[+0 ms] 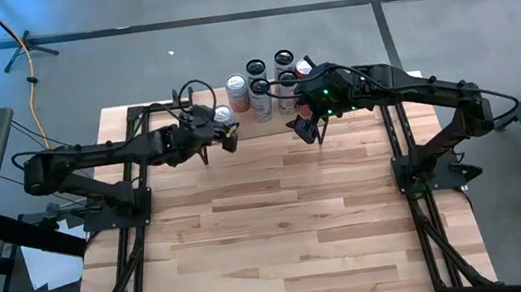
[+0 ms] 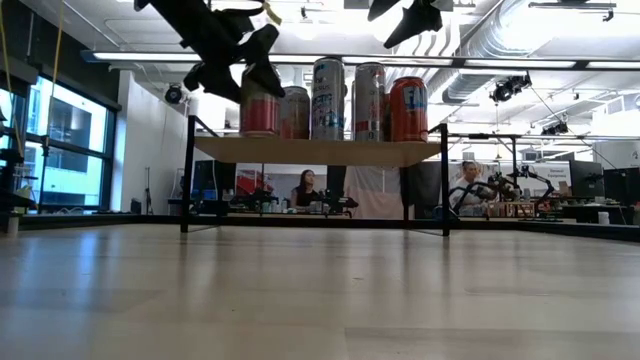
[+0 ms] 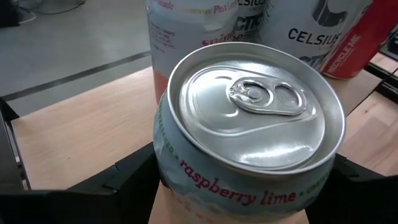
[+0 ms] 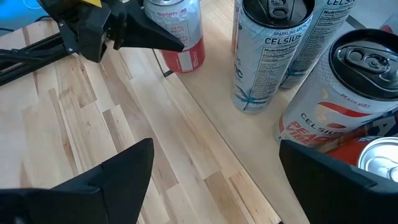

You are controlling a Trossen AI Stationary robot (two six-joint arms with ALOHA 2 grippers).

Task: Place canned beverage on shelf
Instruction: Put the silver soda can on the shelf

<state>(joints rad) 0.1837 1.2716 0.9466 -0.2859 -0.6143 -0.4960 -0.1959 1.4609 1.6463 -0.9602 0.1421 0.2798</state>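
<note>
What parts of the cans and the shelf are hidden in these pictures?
- Raspberry lime can, left wrist view: its base is cut off by the picture's edge, so contact with the shelf is unclear.
- Left gripper, high view: too small to tell whether its fingers touch the can.
- Back cans, low view: hidden behind the front row.
- Shelf legs, high view: mostly hidden under the plank.

The wooden table (image 1: 292, 233) carries the shelf (image 2: 320, 151) at its far edge, a light plank on thin black wire legs. On the shelf stand several upright cans: a raspberry lime can (image 3: 249, 143) at the shelf's left end, a pale pink can (image 1: 238, 93) just beside it, then the tall Celsius cans (image 4: 264, 56) clustered toward the shelf's right end.
</note>
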